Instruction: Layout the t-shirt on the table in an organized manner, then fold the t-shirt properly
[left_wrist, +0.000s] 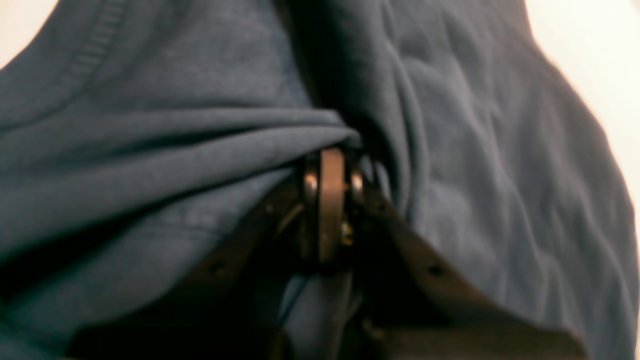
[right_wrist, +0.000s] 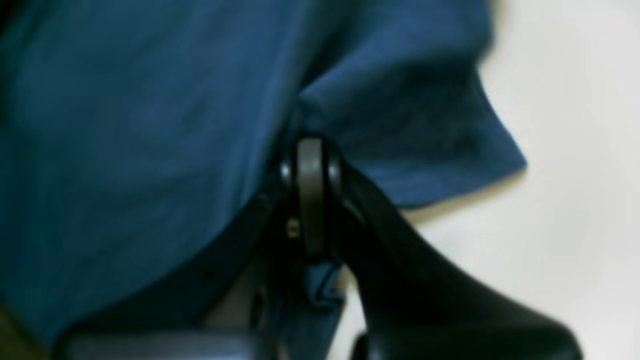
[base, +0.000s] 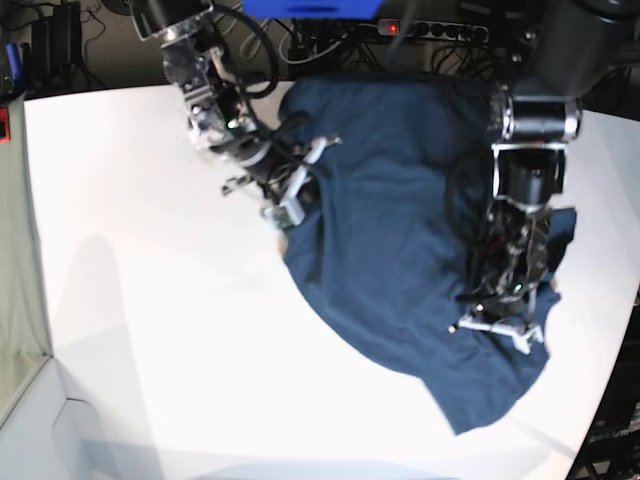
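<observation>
1. Tabletop first: you are working over the table (base: 150, 330), a plain matte white surface with a curved near edge, bare on its whole left half apart from soft shadows.
2. Behind its far edge you can see dark clutter: cables, a power strip (base: 440, 30) with a red light, and a blue object (base: 310, 8) at the top centre.
3. You have the t-shirt (base: 400, 260) spread from the far edge toward the near right. It is dark navy, rumpled, and bunched where the arms meet it; its lower part tapers to a corner by the table's near edge.
4. In the left wrist view you see stitched hems and heavy creases; in the right wrist view a hemmed flap (right_wrist: 450, 150) sticks out over the white surface.
5. Your left gripper (left_wrist: 332, 155) is pinched closed on a fold of the shirt, at the shirt's right side in the base view.
6. Your right gripper (right_wrist: 310, 150) is likewise clamped on cloth, at the shirt's left edge.
7. No writing or label can be read; both wrist views are blurred.
</observation>
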